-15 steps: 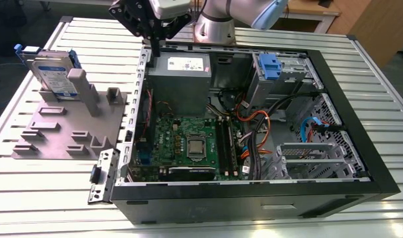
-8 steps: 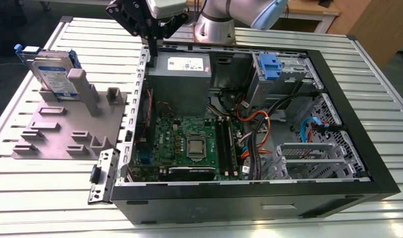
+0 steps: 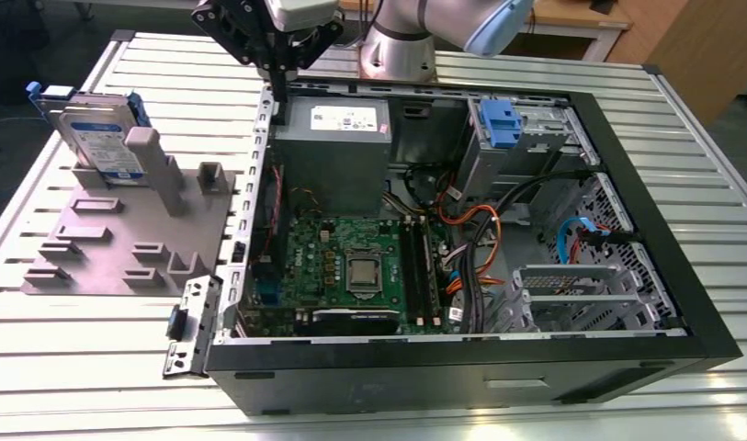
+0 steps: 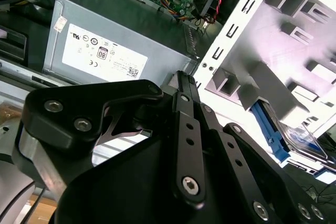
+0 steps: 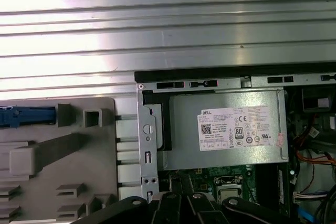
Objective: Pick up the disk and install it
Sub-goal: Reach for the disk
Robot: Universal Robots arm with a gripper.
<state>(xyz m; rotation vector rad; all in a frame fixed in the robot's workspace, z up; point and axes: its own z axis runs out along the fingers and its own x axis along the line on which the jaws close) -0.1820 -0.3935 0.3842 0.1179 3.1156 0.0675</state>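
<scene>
Right, from my seat the gripper (image 3: 278, 89) hangs at the corner of the open computer case (image 3: 410, 372) where the case's side wall meets its back wall, on the side that faces the grey fixture plate (image 3: 116, 243). Its fingers (image 4: 187, 124) are drawn together to a narrow point with nothing between them, which I read best in the second wrist view. Whether the tip touches the case's wall I cannot tell. Just inside the case from the tip sits the grey power supply (image 3: 333, 138) with its white sticker, and further in lies the green motherboard (image 3: 348, 262). The disk (image 3: 95, 138) is outside the case, on the exterior view's left of it. It stands upright on its edge on the fixture plate, propped by the plate's grey posts, with its blue bracket framing the labelled silver body. It is well apart from the gripper. In the second wrist view I see the disk (image 4: 304, 142) beyond the plate's raised blocks, on the side away from the case. At the case's far side from the plate, a small blue latch (image 3: 500, 124) sits on the drive cage. Case and plate both rest on a slatted metal table (image 3: 91, 377).
</scene>
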